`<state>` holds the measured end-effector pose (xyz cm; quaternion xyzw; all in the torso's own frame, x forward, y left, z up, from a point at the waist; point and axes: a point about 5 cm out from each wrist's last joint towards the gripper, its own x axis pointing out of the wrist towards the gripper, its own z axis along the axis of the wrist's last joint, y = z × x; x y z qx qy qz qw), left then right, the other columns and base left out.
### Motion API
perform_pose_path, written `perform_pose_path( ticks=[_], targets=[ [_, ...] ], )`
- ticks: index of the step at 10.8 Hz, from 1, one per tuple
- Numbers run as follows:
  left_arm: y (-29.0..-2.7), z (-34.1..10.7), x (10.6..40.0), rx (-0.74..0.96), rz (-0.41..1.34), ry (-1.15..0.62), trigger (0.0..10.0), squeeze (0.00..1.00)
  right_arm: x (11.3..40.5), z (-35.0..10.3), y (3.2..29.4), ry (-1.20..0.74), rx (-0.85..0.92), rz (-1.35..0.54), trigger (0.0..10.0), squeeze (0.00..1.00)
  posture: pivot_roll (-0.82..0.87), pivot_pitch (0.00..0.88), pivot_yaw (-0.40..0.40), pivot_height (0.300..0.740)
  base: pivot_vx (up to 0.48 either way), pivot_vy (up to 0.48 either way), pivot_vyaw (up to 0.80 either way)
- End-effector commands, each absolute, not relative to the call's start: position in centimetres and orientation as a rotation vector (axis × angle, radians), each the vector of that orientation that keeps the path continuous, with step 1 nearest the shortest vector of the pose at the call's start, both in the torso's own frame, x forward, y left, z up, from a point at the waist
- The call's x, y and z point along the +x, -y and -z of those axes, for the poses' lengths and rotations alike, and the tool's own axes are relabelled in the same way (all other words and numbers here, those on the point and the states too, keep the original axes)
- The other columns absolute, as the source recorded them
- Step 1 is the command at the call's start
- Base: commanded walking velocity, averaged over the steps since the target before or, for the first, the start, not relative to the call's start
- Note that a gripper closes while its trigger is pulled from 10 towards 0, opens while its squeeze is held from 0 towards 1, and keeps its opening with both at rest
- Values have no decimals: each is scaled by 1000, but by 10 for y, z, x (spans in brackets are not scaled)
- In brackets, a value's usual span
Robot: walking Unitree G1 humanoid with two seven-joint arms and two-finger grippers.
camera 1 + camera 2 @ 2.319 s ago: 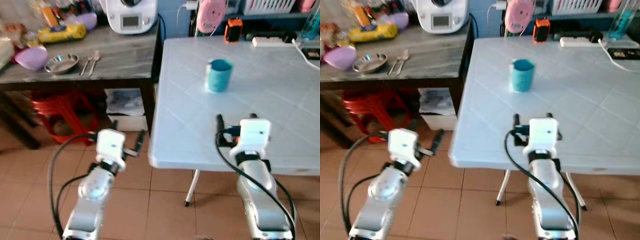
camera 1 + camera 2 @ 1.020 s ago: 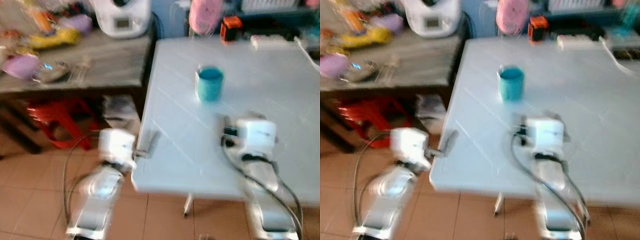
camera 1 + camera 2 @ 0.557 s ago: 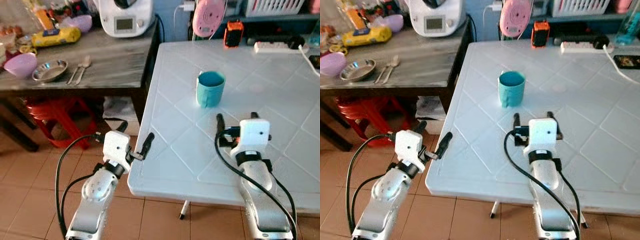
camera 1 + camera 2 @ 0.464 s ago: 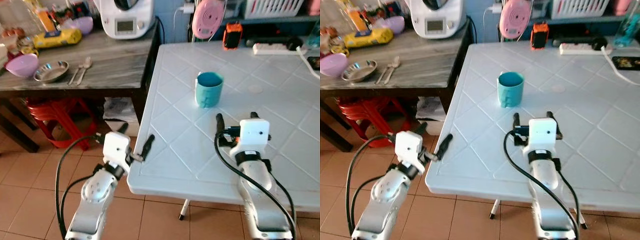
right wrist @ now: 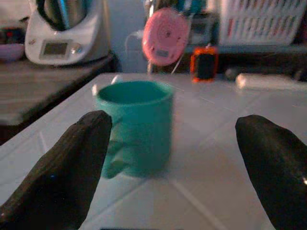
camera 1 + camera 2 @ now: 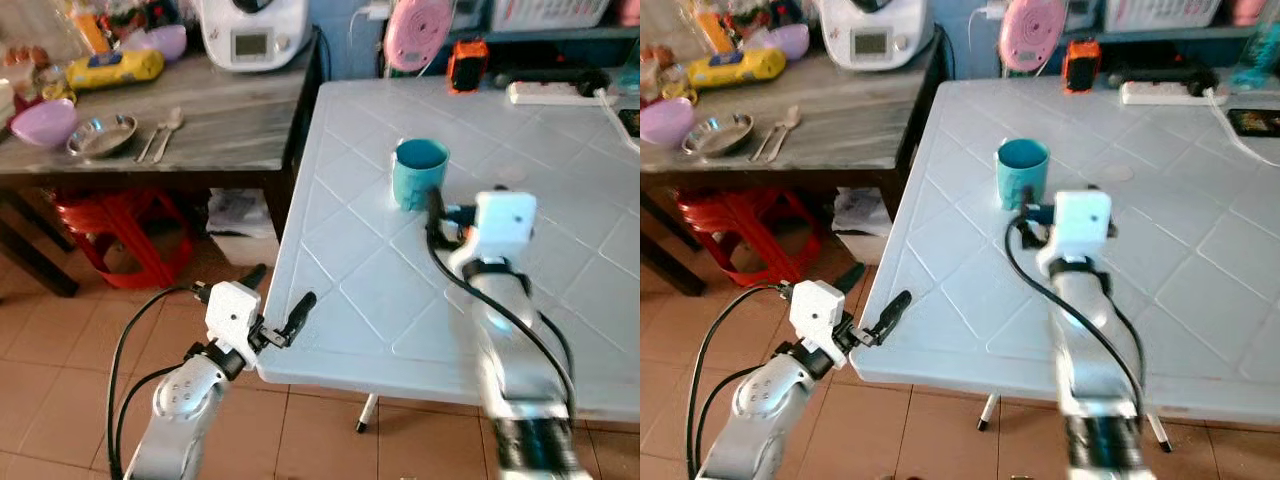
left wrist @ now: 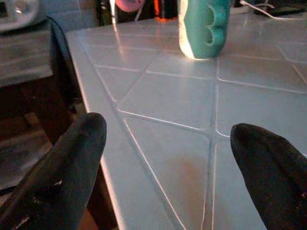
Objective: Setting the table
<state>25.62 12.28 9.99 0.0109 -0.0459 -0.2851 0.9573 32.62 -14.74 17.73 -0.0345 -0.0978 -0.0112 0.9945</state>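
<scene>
1. Left gripper (image 6: 272,305) jaws gape wide, empty, at the white counter (image 6: 360,290) near edge.
2. Right gripper (image 5: 177,143) jaws gape wide, facing the teal mug (image 6: 418,174), which stands mid-counter. Likely approaching; next, advance and close.
3. Right wrist view shows the mug's handle turned leftward; head views show a fork and spoon (image 6: 160,130) on the wooden counter (image 6: 230,110).

1 teal mug (image 6: 419,174) on the white bench (image 6: 560,290). 2 benches total, incl. the dark wood one (image 6: 230,115). On that: 1 steel bowl (image 6: 100,136), 1 fork, 1 spoon (image 6: 160,135), 2 purple bowls (image 6: 42,122), 1 yellow pack (image 6: 112,67), 1 white appliance (image 6: 255,30). 1 red stool (image 6: 118,235) below. 1 power strip (image 6: 548,94). 2 end effectors: left (image 6: 276,305), right (image 6: 462,205).
</scene>
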Motion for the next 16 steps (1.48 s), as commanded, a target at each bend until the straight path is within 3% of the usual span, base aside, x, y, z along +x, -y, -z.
perform_pose_path(
  ticks=[1,5,10,11,12,16],
  targets=[
    [-126,-100,252,33,592,87,10000,0,332,-180,137,200,-57,-23,10000,0,-130,156,118,740,0,0,0],
    [-128,-98,243,27,614,79,10000,0,352,-182,114,178,-21,-82,10000,0,-111,184,112,740,0,0,0],
    [-125,-92,241,-45,695,100,10000,0,367,-181,125,141,-55,1,10000,0,-116,199,105,740,0,0,0],
    [-125,-91,241,-51,696,99,10000,0,370,-181,128,137,-57,15,8980,0,-120,201,107,740,0,0,0],
    [-124,-91,240,-56,697,100,10000,0,372,-181,129,135,-57,23,0,0,-119,202,106,740,0,0,0],
    [-125,-89,242,-57,687,107,10000,0,375,-188,133,178,-89,67,0,0,-118,197,106,740,0,0,0]
  ],
)
